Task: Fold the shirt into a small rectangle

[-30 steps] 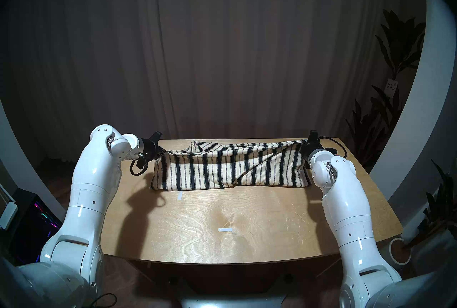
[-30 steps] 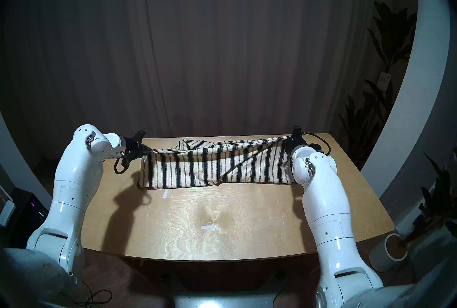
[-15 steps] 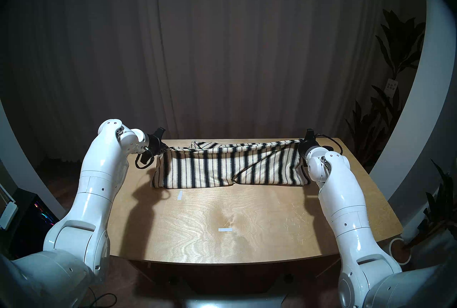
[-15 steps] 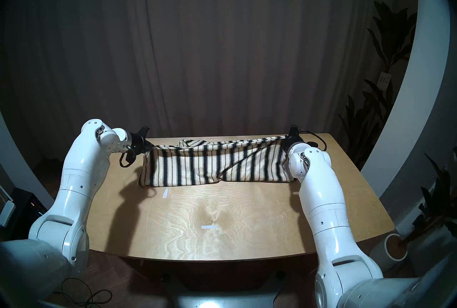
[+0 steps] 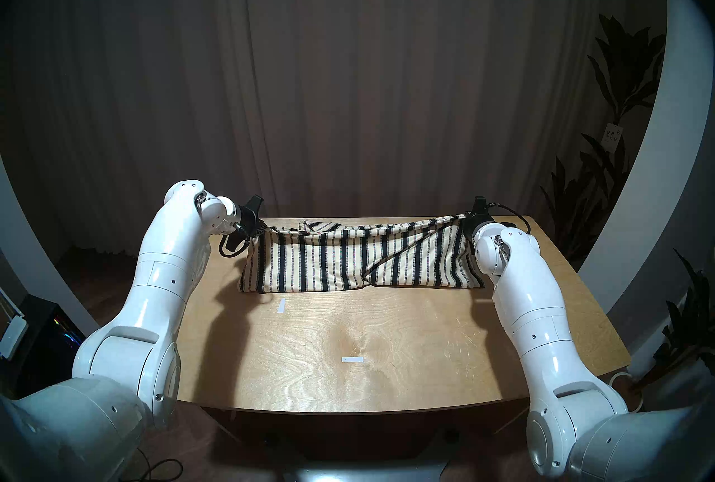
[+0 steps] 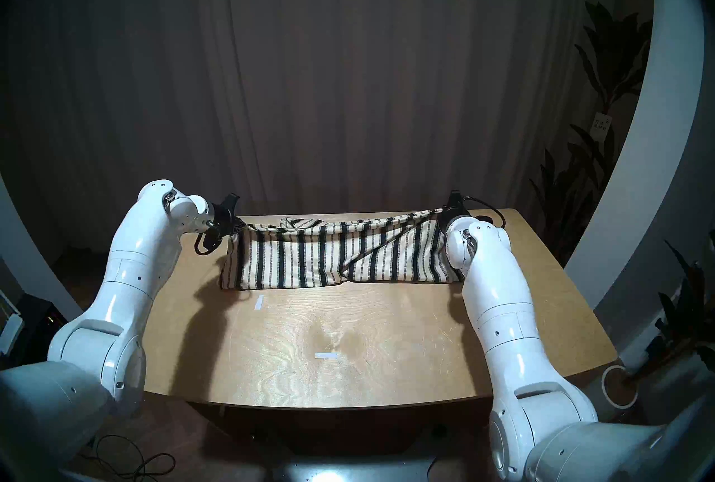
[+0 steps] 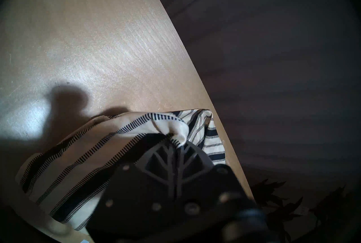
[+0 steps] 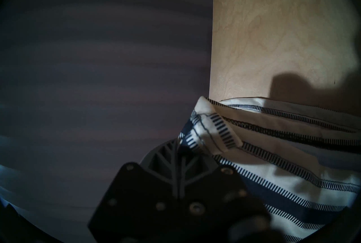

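— Where is the shirt (image 5: 360, 256)?

— Far side of the table (image 5: 387, 345), top edge lifted, lower edge resting. My left gripper (image 5: 260, 232) and right gripper (image 5: 467, 222) each pinch a corner.

— Doing it well?

— Keep it taut, both ends level.

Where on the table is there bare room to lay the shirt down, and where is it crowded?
The table is bare across its whole near half, from the shirt's lower edge to the near rim, with only two small tape marks there. The far strip is crowded: the shirt hangs stretched between the left gripper and right gripper, arms flanking both sides.
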You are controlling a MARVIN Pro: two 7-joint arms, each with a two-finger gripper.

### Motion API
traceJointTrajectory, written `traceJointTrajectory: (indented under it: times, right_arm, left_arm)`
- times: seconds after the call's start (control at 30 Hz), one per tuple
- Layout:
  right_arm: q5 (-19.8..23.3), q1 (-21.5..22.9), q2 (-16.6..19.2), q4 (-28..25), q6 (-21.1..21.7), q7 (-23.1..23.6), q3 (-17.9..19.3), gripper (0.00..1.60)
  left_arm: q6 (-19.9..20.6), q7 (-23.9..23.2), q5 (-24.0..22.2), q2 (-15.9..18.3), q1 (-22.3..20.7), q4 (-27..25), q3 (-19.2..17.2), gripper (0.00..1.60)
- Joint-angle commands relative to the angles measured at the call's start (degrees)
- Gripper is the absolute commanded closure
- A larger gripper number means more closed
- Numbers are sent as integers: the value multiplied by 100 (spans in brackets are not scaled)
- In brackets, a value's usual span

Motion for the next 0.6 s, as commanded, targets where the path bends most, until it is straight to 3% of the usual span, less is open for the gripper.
traceJointTrajectory:
  times: [0.0,0.57]
  right_arm:
    - [-48,438,46,86,-28,37,8,160]
    - [-156,732,49,638,-61,38,-102,160]
  left_arm:
    - [-121,-120,119,-26,-450,174,24,160]
    - [-375,-295,368,-96,-812,854,143,160]
